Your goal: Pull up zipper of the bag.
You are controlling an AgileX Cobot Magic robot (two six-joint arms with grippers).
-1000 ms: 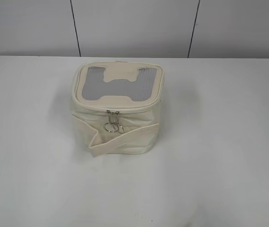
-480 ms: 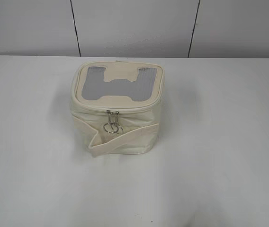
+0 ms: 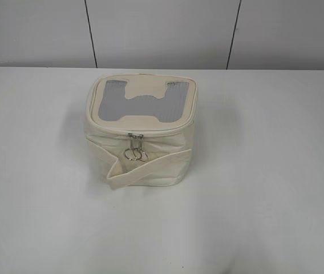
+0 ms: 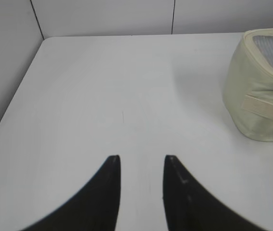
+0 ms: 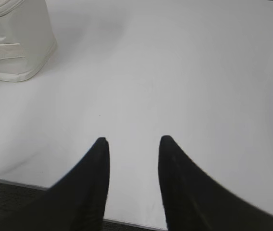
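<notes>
The left claw (image 4: 142, 161) and the right claw (image 5: 130, 143) are both spread apart and hold nothing, each above bare tabletop (image 3: 264, 171). The cream bag (image 3: 140, 131) stands in the middle, its zipper rings (image 3: 135, 153) hanging in front, unchanged from before.

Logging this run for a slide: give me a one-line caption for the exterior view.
Cream bag on the white table, zipper pulls hanging at its front, no gripper in frame.

No readable text, label or number anywhere — the bag (image 3: 139, 137) carries none.
</notes>
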